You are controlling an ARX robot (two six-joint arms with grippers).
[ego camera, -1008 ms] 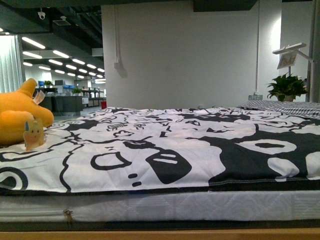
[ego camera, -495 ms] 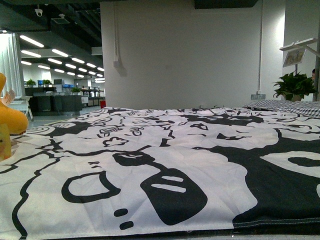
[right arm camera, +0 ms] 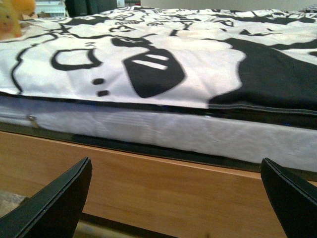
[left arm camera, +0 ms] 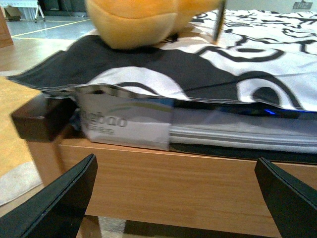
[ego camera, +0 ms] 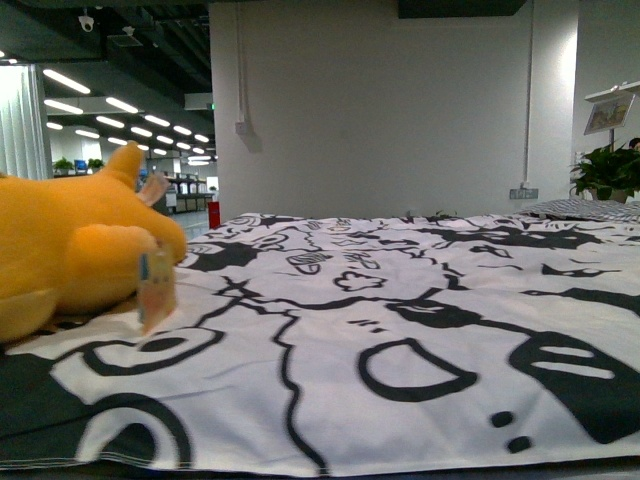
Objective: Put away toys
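A large orange-yellow plush animal (ego camera: pixel 70 245) with a pointed ear and a hanging tag lies on the black-and-white patterned bed cover (ego camera: pixel 400 330) at the left of the front view. Its underside shows in the left wrist view (left arm camera: pixel 138 20), just above the bed's corner, and a small bit of it in the right wrist view (right arm camera: pixel 12 15). My left gripper (left arm camera: pixel 176 198) is open and empty, low in front of the wooden bed frame (left arm camera: pixel 173 173). My right gripper (right arm camera: pixel 176 198) is open and empty, facing the bed's side. Neither arm shows in the front view.
The white mattress (right arm camera: pixel 148 126) sits on a wooden frame (right arm camera: pixel 163 188). A dark wooden corner post (left arm camera: pixel 34 116) stands by the bed's corner. A white wall (ego camera: pixel 380 110) and a potted plant (ego camera: pixel 605 170) lie beyond the bed; an open office hall extends at the left.
The front view has swung left: the plush animal, half cut off at the left edge before, now fills the left side and looks closer. The plant has shifted to the right edge.
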